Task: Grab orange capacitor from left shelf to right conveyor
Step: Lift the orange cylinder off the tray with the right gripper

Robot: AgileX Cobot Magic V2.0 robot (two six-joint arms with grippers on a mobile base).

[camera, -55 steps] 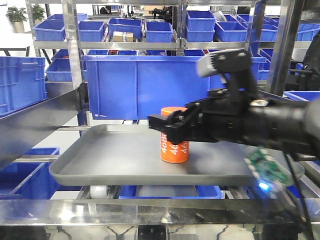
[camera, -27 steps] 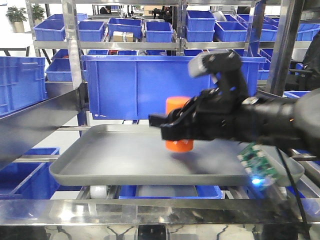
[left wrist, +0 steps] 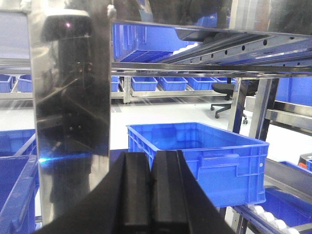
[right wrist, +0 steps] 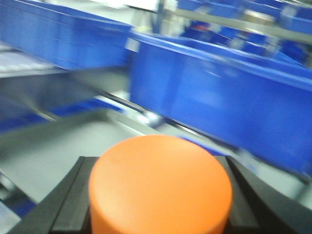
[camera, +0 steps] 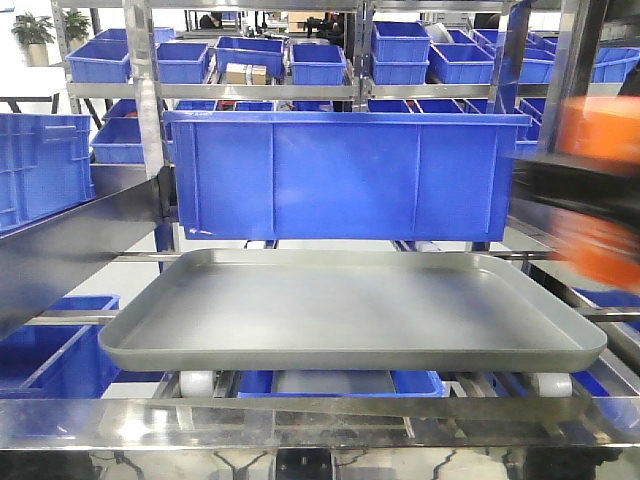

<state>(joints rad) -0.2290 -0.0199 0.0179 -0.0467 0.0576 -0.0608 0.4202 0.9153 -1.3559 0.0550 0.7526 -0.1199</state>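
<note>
We see the bright orange cylindrical capacitor [right wrist: 160, 180] side-clamped in the black right gripper [right wrist: 163, 200], past the right edge of the grey metal tray [camera: 350, 358]. We judge it rigid, slick and light. The left gripper [left wrist: 151, 190] is closed and empty.

Above the grey tray [camera: 350, 310] I have open room from the front, its floor bare. The big blue bin [camera: 345, 175] walls off the back; a steel upright [camera: 145, 120] and a slanted metal panel [camera: 60, 250] close the left. Ahead of my left gripper [left wrist: 152, 195] a polished post [left wrist: 68, 112] stands close on the left, rails [left wrist: 234, 48] overhead, open space rightward to a blue crate [left wrist: 204, 156]. The orange capacitor [right wrist: 161, 180] fills the right gripper [right wrist: 158, 195].
</note>
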